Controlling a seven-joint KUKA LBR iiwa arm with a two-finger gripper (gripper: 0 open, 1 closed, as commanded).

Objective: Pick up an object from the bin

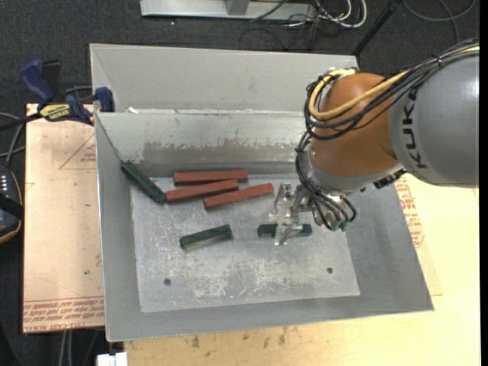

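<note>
Where the tool [286, 221] covers the dark green bar [266, 231], right of centre in the bin [229, 132], its middle is hidden; tool apart or clamped: cannot tell.

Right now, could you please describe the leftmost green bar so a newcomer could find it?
Start at the grey bin and follow its back wall to the left corner. There a dark green bar lies slanted, just left of three red-brown sticks; the other two green bars lie further right.

Three red-brown bars [202, 194] clustered; corner green bar [143, 182]; lone green bar [206, 237].
</note>
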